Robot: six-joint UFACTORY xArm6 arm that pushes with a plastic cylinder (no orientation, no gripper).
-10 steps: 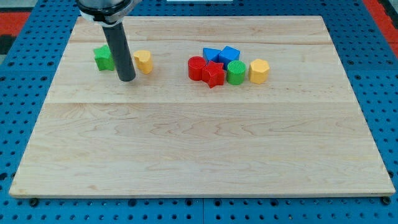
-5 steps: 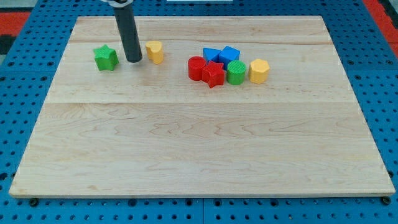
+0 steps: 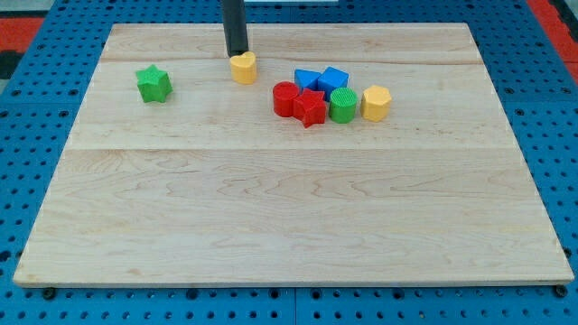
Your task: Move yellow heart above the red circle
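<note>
The yellow heart [image 3: 243,68] lies on the wooden board [image 3: 289,217] near the view's top, left of the block cluster. The red circle [image 3: 285,98] sits at the left end of that cluster, down and to the right of the heart. My tip [image 3: 237,54] is at the heart's upper left edge, touching or nearly touching it. The rod rises out of the view's top.
A red star [image 3: 309,108], a green circle [image 3: 342,105], a yellow hexagon [image 3: 376,103] and two blue blocks [image 3: 308,79] [image 3: 333,78] crowd together with the red circle. A green star [image 3: 153,84] lies alone at the left.
My tip has moved right and toward the view's top, from beside the green star to the heart's upper left. The yellow heart has slid right and slightly up, closer to the cluster.
</note>
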